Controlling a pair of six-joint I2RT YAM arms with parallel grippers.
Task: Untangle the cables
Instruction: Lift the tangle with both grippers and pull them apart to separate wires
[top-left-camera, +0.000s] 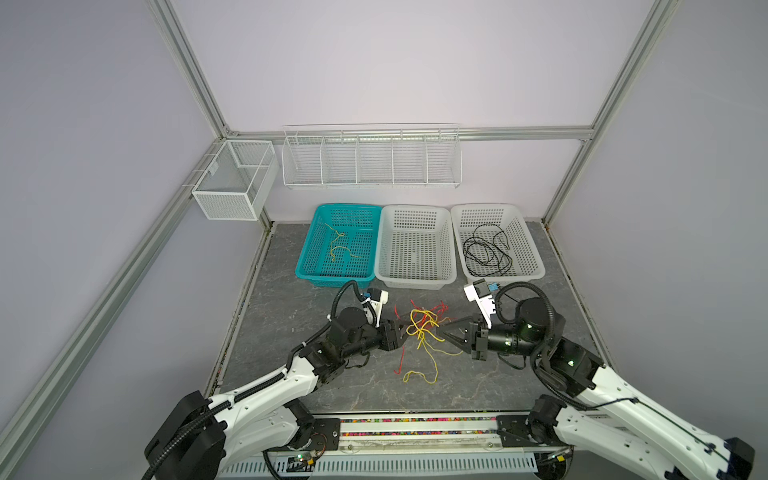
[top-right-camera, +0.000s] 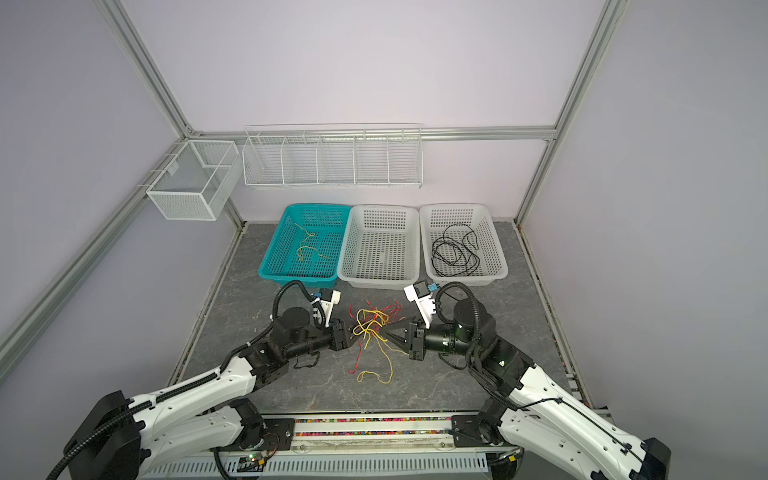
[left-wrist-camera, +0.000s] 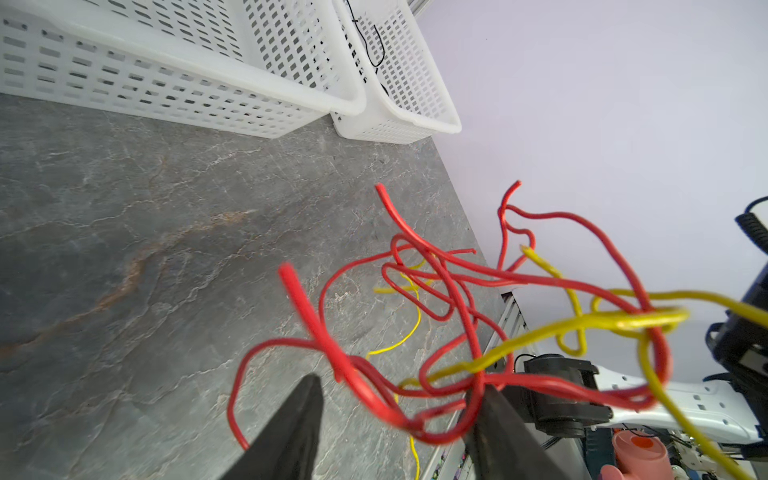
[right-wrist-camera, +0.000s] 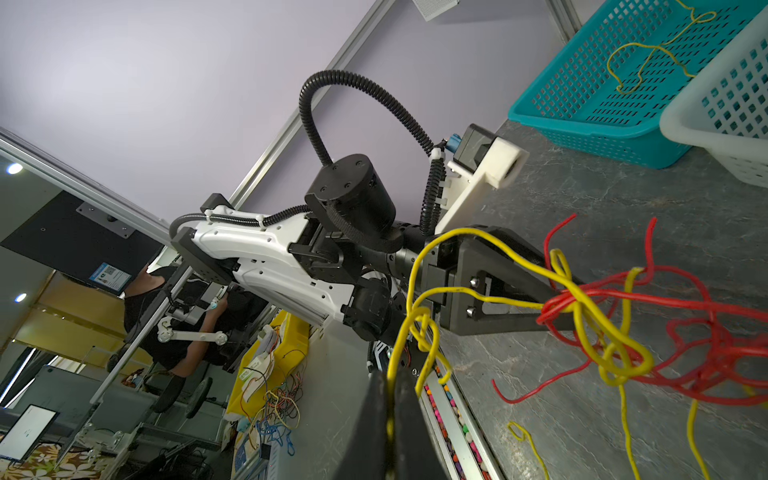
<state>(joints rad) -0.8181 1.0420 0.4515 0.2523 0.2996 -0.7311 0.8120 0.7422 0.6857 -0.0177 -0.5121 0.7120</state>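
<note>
The cables are a tangle of red and yellow wires (top-left-camera: 424, 328) (top-right-camera: 372, 328), hanging between my two grippers over the grey table, with loose ends trailing toward the front. My left gripper (top-left-camera: 402, 332) (left-wrist-camera: 401, 384) sits at the tangle's left edge, jaws apart, with a red cable loop (left-wrist-camera: 374, 390) lying between the fingers. At the tangle's right edge my right gripper (top-left-camera: 445, 332) (right-wrist-camera: 388, 378) is shut on a yellow cable (right-wrist-camera: 399, 345). One yellow cable (top-left-camera: 338, 245) lies in the teal basket (top-left-camera: 305, 257). A coiled black cable (top-left-camera: 486, 249) lies in the right-hand white basket (top-left-camera: 536, 257).
A middle white basket (top-left-camera: 415, 210) stands between the other two at the back of the table. A wire rack (top-left-camera: 372, 158) and a mesh box (top-left-camera: 232, 178) hang on the walls. A strip of coloured bits (top-left-camera: 415, 428) runs along the front edge.
</note>
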